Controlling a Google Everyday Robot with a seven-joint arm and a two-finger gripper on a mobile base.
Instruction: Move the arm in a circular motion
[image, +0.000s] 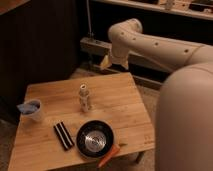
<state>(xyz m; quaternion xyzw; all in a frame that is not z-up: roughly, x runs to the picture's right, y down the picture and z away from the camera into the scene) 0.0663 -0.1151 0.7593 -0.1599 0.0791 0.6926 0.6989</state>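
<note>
The arm (165, 47) is a thick off-white tube with small dark holes, reaching from a big rounded segment (185, 115) at the right up and left to a rounded joint near the top centre. Its pale gripper (107, 62) hangs below that joint, above the far edge of the wooden table (112, 97), holding nothing that I can make out.
On the table stand a small white bottle-like figure (84, 97), a white cup with a blue cloth (31, 110) at the left, a dark striped block (63, 135), a black bowl (95, 138) and an orange carrot (108, 155) at the front edge. Dark panelling lies behind.
</note>
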